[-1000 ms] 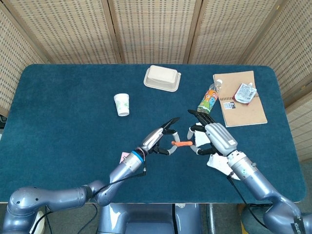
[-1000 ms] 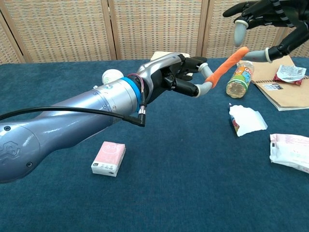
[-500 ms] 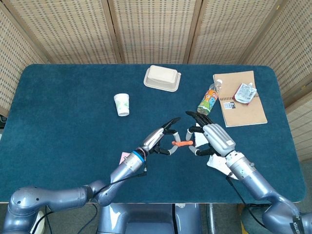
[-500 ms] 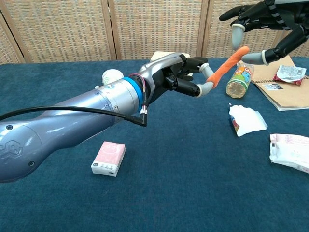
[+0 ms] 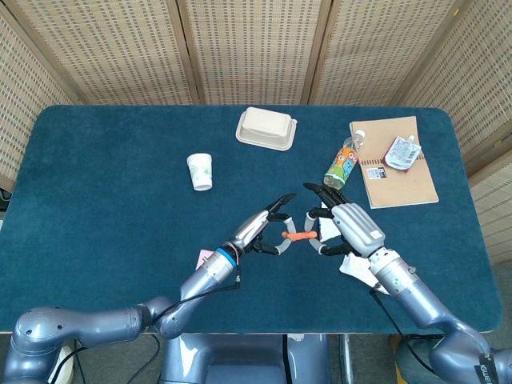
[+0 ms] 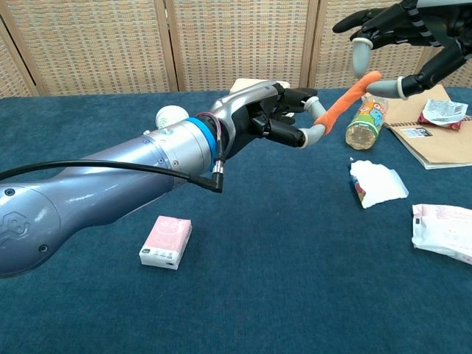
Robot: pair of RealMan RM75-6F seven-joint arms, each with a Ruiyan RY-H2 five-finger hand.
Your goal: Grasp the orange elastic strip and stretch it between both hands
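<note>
Here the left hand [image 6: 273, 110] pinched the orange elastic strip's [image 6: 343, 99] lower end, while the right hand [image 6: 402, 26], fingers spread, hovered at its upper end in front of the bottle [image 6: 364, 122], grasp unclear.

from the chest view my right hand [image 6: 402, 29] is cut off by the top and right edges, so i can't tell whether its fingers actually touch the upper end of the orange elastic strip [image 6: 344, 99]. the strip's lower end is buried in my left hand [image 6: 276, 110]. the white packet [image 6: 445, 232] on the counter runs off the right edge.
</note>
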